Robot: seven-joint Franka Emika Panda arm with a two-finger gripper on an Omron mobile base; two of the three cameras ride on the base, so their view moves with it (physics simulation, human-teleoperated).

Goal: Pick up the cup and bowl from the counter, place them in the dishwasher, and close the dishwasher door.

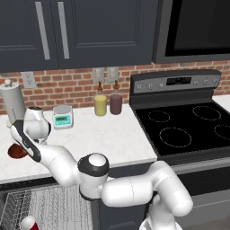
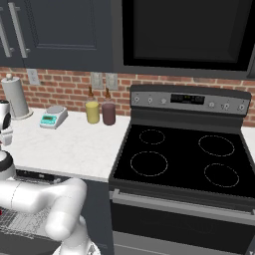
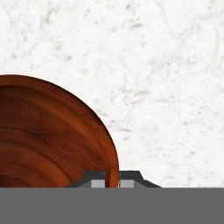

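Near the worktop's (image 1: 112, 134) front-left edge sits the bowl (image 3: 48, 135), the gripper (image 3: 112, 179) clenched on its rim, one finger inside, one outside. Looks wooden: stiff, probably light, smooth enough to slip or tilt from a one-sided rim pinch. Bare marble beside it gives lifting room. Below the edge, the dishwasher (image 1: 49, 204) rack lies open, the cup (image 1: 28, 223) already in it.
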